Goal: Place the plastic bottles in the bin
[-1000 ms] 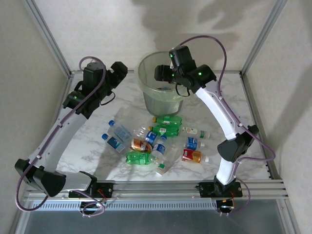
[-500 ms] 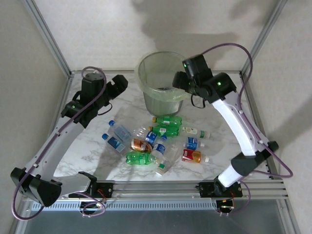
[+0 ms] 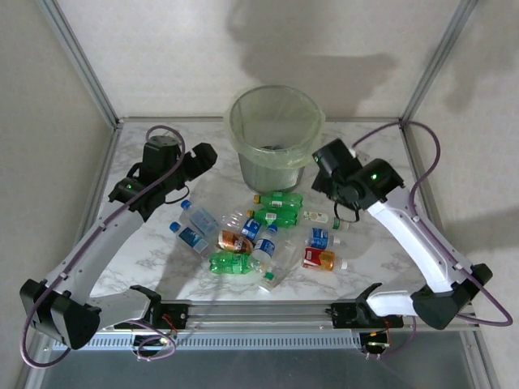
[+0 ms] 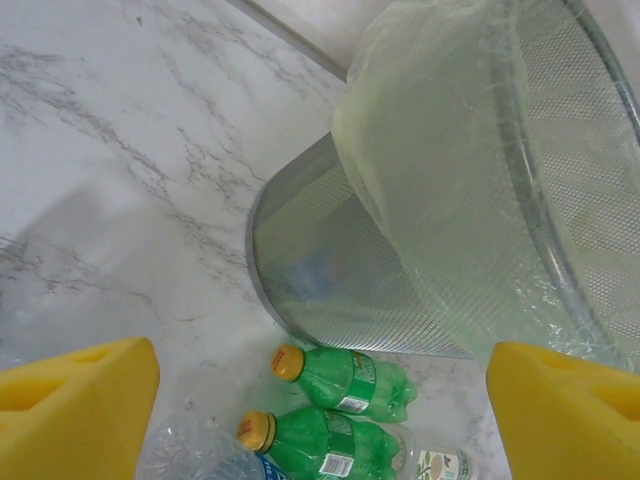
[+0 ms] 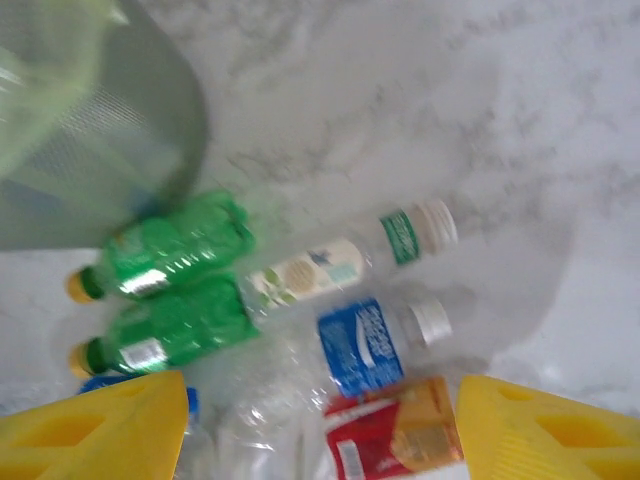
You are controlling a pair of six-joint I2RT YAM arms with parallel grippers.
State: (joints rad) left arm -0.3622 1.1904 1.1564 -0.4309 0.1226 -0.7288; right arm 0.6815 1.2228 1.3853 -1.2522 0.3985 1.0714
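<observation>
Overhead, the bin (image 3: pixel 268 168) stands upright at the back of the marble-patterned table (image 3: pixel 223 190), its pale green bag liner (image 3: pixel 243 130) folded over the rim. Just in front of it lie the plastic bottles (image 3: pixel 268 235) — a loose heap on the tabletop, all on their sides, none of them in either claw. Something dark sits at the bottom of the pail, too dim to name.

The left gripper (image 3: pixel 201 158) hovers left of the bin, above bare marble and apart from the heap. On its wrist camera the left pads (image 4: pixel 75 405), bright yellow, sit at the two lower corners, spread wide with nothing between them: jaws released, empty. Ahead of them rises the bin's grey mesh wall, and at its foot lie two green bottles (image 4: pixel 345 378) with orange caps, side by side.

Over to the right gripper (image 3: pixel 326 166) — it hangs just right of the bin, above the right end of the heap. The right pads (image 5: pixel 100 430) are parted wide as well, clasping nothing. Beneath them lies a clear bottle with a cream label (image 5: pixel 335 262) and a white cap, just beside the green pair. Next comes a blue-labelled bottle (image 5: pixel 365 345), also white-capped, and nearest the lens a red-and-orange-labelled bottle (image 5: pixel 395 440).

Further left in the overhead view are an amber-labelled bottle (image 3: pixel 235 241), another green bottle (image 3: pixel 229 262) and a blue-capped clear bottle (image 3: pixel 190 236) at the heap's left fringe.
</observation>
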